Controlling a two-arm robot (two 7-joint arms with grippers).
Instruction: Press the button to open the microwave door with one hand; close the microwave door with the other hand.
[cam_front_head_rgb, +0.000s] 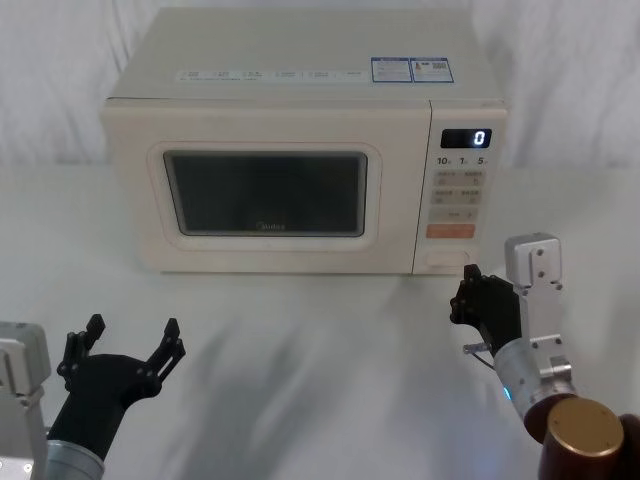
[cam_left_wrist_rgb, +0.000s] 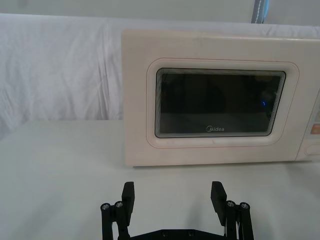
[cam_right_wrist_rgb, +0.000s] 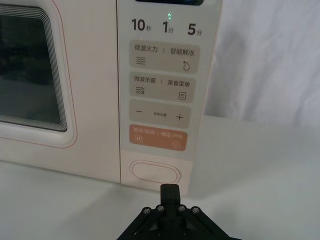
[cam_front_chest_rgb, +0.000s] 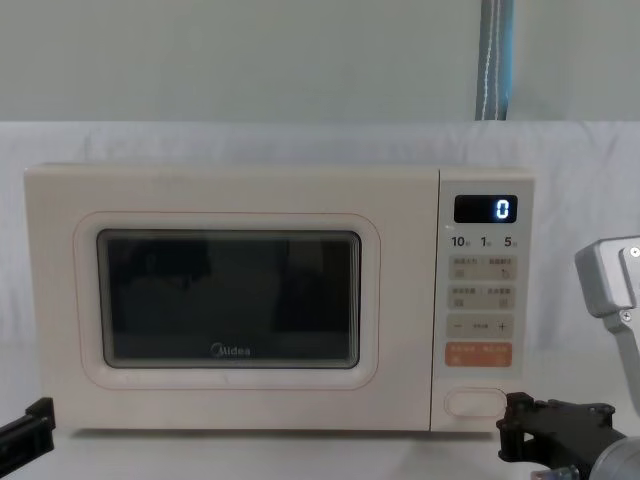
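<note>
Right gripper (cam_right_wrist_rgb: 170, 189): fingers (cam_right_wrist_rgb: 170, 192) pressed together, tips just short of the button (cam_right_wrist_rgb: 155, 173), low on the microwave (cam_front_head_rgb: 305, 150) control strip. Left gripper (cam_front_head_rgb: 128, 340): fingers (cam_left_wrist_rgb: 129, 194) spread apart, holding nothing, hovering over the white surface (cam_front_head_rgb: 300, 360) well in front of the microwave's left half. Microwave door (cam_front_chest_rgb: 230, 312): shut flush, left of the button. Display (cam_front_chest_rgb: 486, 209): reads 0, top of the control strip.

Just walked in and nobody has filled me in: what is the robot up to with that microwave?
The right gripper, fingers shut, is lined up just in front of the wide oval button at the foot of the microwave's control strip, not yet pressing it. The microwave door is shut. The left gripper hangs open above the table, well short of the door.
</note>
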